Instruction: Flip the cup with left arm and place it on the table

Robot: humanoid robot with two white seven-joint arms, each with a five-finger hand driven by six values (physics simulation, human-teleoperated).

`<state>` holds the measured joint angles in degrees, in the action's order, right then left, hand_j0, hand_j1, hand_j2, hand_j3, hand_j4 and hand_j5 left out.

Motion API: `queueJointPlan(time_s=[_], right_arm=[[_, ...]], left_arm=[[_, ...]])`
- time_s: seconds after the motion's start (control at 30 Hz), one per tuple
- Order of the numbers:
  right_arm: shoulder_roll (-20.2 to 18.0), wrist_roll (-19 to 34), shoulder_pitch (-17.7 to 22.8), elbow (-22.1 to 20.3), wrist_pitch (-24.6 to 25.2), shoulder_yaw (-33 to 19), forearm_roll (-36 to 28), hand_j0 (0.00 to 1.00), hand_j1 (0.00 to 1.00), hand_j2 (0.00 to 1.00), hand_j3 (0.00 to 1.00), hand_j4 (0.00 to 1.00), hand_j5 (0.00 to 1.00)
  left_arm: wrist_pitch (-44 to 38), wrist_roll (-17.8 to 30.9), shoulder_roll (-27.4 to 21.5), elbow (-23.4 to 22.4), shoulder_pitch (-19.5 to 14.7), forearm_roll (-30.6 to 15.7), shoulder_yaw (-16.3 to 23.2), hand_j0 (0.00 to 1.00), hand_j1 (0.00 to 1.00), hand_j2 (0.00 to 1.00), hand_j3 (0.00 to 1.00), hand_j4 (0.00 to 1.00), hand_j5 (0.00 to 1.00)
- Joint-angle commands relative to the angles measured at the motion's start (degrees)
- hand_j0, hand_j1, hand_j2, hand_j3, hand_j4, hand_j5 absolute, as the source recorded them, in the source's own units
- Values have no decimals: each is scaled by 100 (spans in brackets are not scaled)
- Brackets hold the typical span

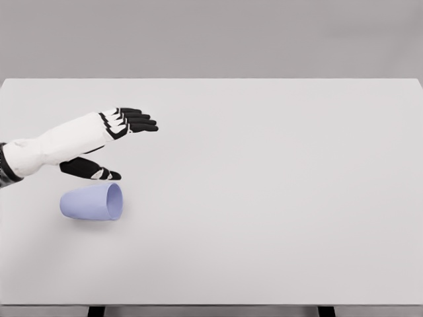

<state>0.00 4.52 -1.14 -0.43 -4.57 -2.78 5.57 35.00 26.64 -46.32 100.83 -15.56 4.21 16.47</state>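
Note:
A pale lavender cup point(92, 201) lies on its side on the white table point(264, 198) near the left front, its open mouth facing right. My left hand point(115, 145) hovers just behind and above the cup, coming in from the left edge on a white forearm. Its black fingers point(135, 121) are stretched out to the right and the thumb point(92, 170) is spread below them, close over the cup's top. The hand is open and holds nothing. The right arm does not show.
The table's front edge runs along the bottom of the picture, with two dark legs point(96, 310) below it. A grey wall point(211, 33) stands behind the far edge.

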Motion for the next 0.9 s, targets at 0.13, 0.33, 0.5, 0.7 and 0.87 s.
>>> queueJointPlan(time_s=[0.13,0.33,0.5,0.7,0.87], right_arm=[[0,-4,0,8,0,-3,-3,100,100,100,100,100,100],[0,-4,0,8,0,-3,-3,100,100,100,100,100,100],[0,-4,0,8,0,-3,-3,100,100,100,100,100,100],[0,-4,0,8,0,-3,-3,100,100,100,100,100,100],[0,-4,0,8,0,-3,-3,100,100,100,100,100,100]], left_arm=[[-239,61,97,24,-79,71,84,100,100,100,100,100,100],[-1294,667,-17,15,-492,89,22,100,100,100,100,100,100],[-189,-2653,-2758,24,-501,44,1279,100,100,100,100,100,100],[0,-2866,-3622,24,-308,53,1235,100,100,100,100,100,100],[0,-2734,-2646,24,694,-105,1244,100,100,100,100,100,100]])
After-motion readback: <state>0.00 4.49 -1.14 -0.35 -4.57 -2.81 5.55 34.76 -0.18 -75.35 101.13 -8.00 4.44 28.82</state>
